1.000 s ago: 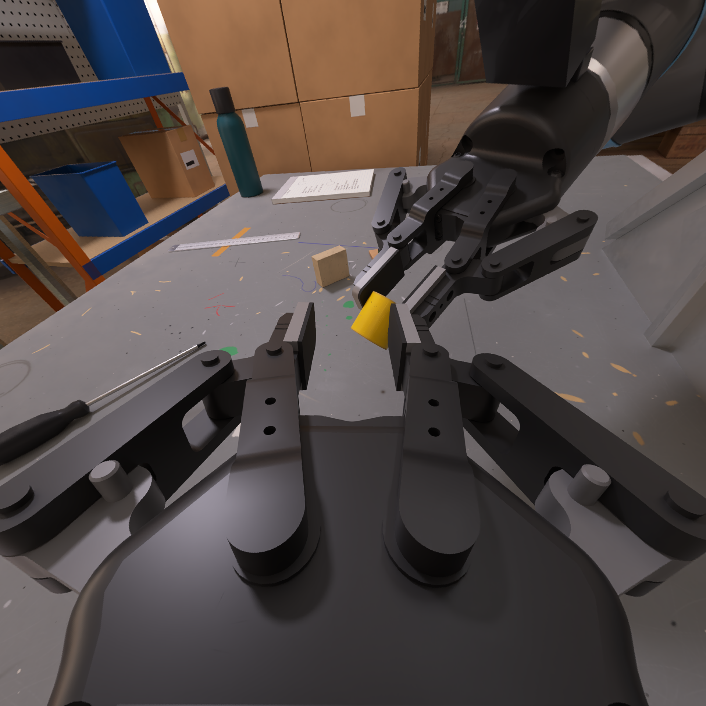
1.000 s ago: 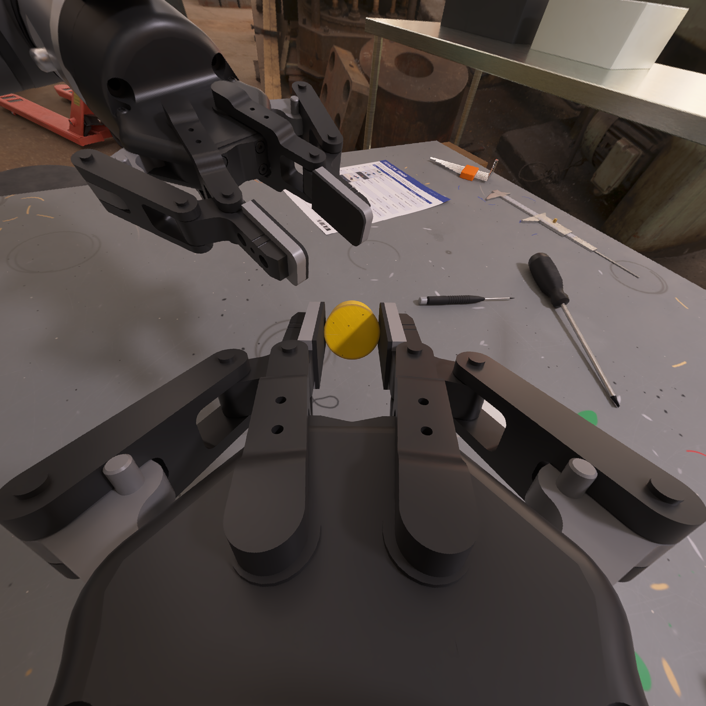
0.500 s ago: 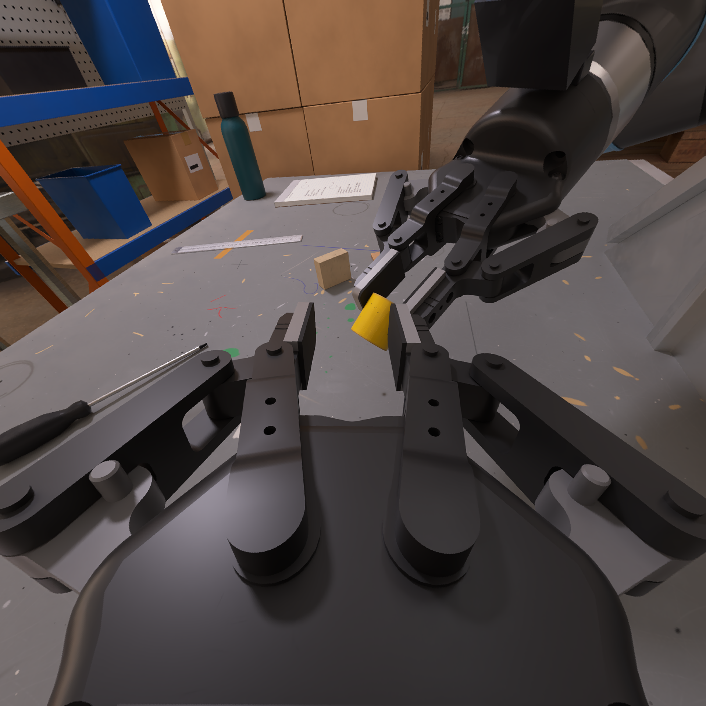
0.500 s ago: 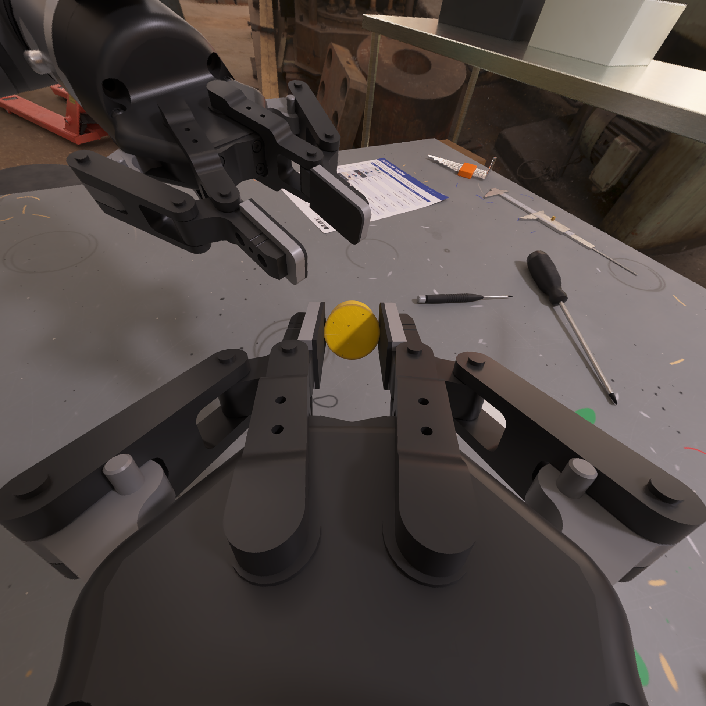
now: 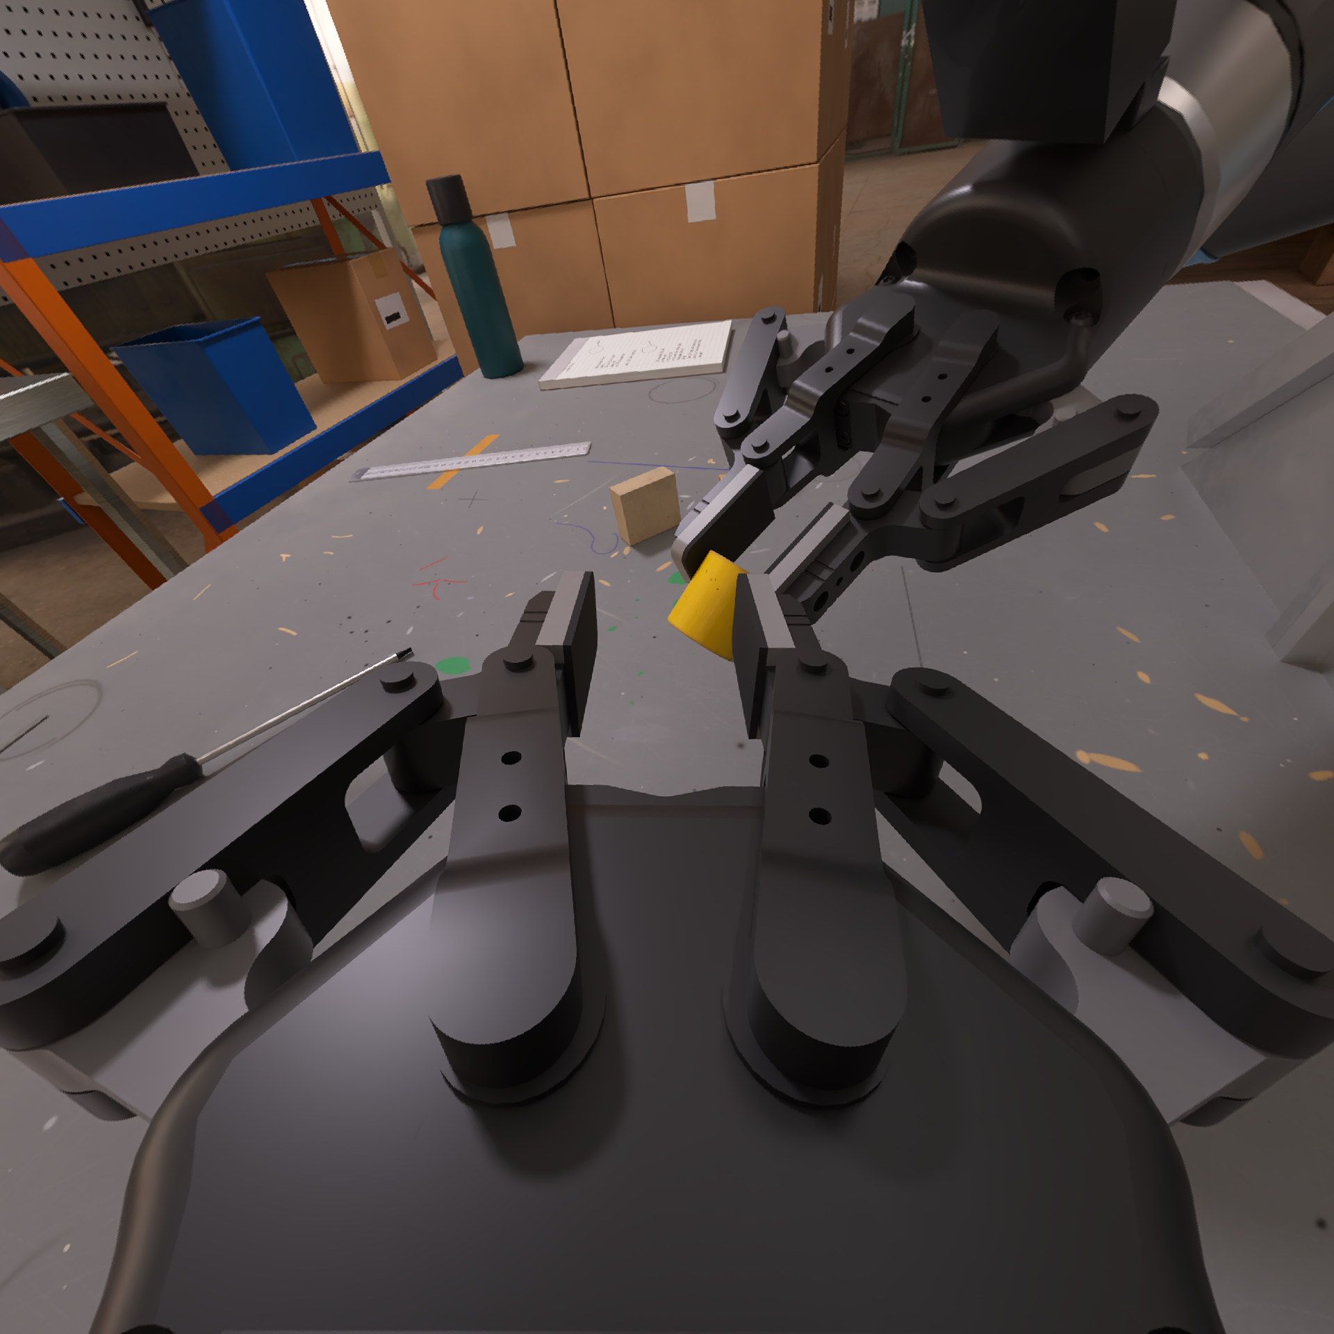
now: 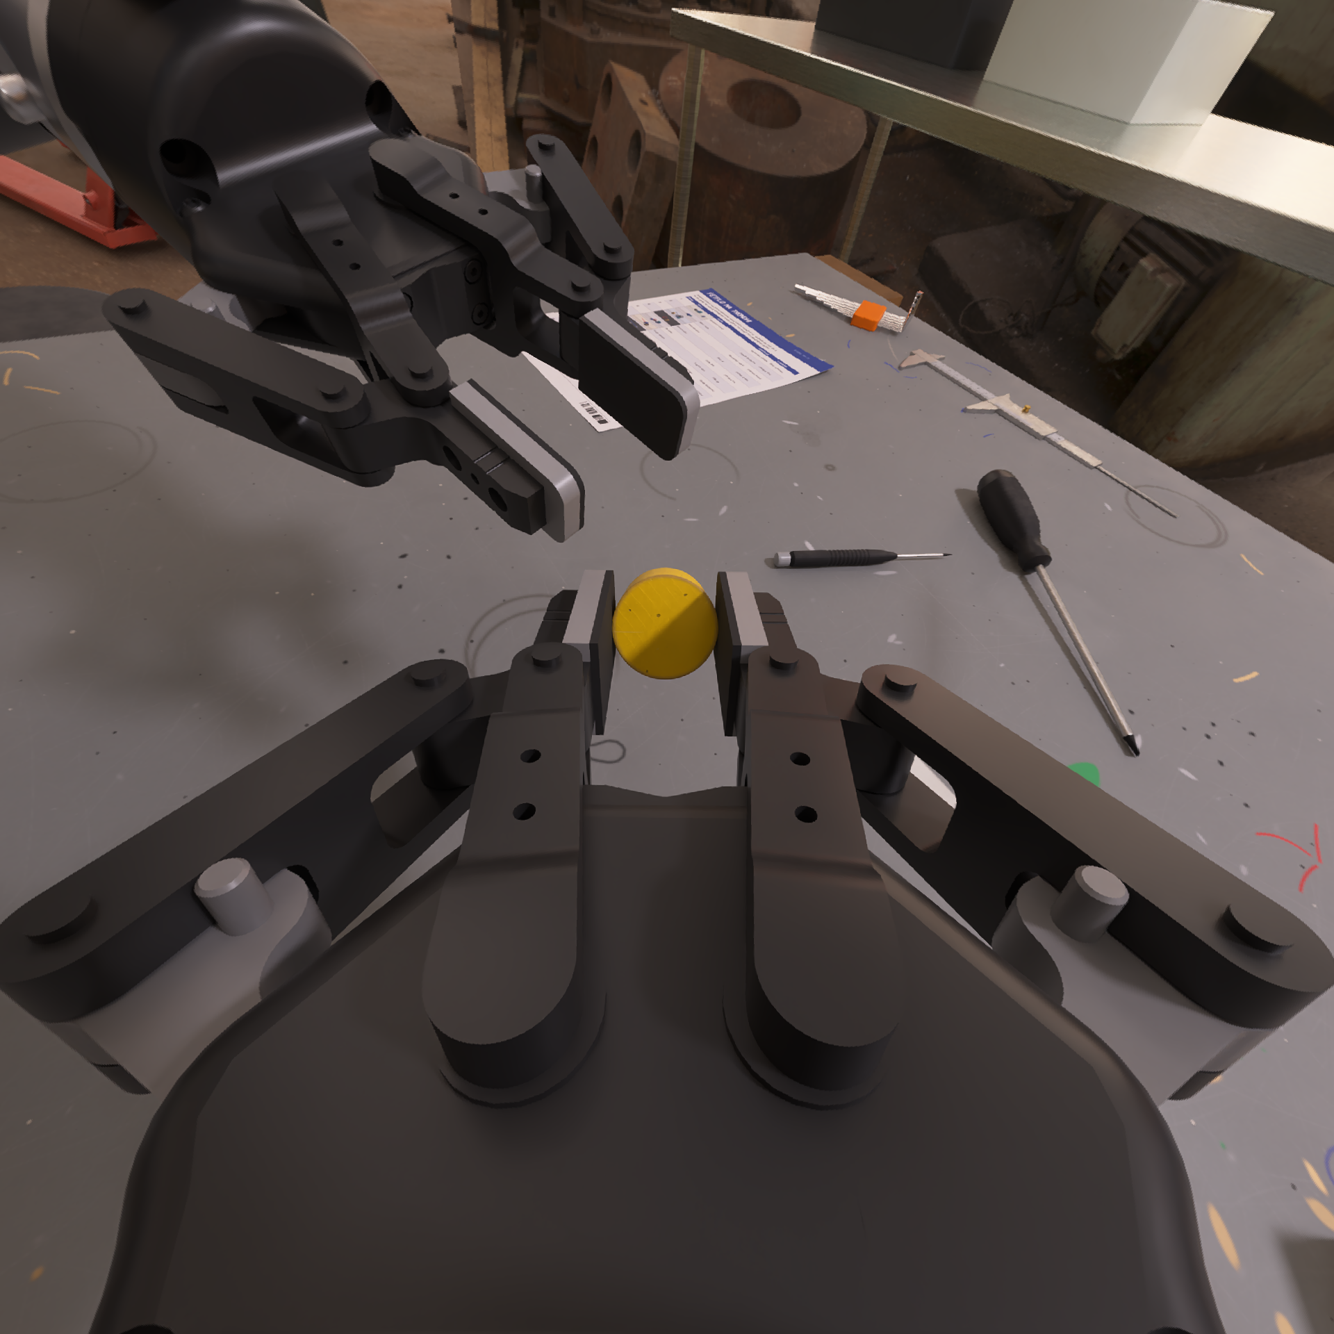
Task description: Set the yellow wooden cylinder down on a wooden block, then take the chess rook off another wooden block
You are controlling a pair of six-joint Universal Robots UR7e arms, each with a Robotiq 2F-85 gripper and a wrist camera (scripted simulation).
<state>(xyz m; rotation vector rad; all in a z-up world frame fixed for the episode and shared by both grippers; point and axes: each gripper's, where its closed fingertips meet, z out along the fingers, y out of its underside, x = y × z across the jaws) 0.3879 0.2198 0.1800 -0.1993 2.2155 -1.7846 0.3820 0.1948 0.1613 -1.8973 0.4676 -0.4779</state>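
Right wrist view, left to right: the left gripper (image 6: 621, 469) hangs above the grey table (image 6: 216, 577) with fingers spread and empty; just below it the right gripper (image 6: 664, 635) clamps the yellow wooden cylinder (image 6: 664, 624) off the surface; a small screwdriver (image 6: 859, 557) and a larger black screwdriver (image 6: 1039, 585) lie toward the right edge. Left wrist view shows a wooden block (image 5: 644, 503) mid-table, bare.

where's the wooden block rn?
Left wrist view: the wooden block sits on the table, beyond the right gripper holding the yellow cylinder, near the ruler.
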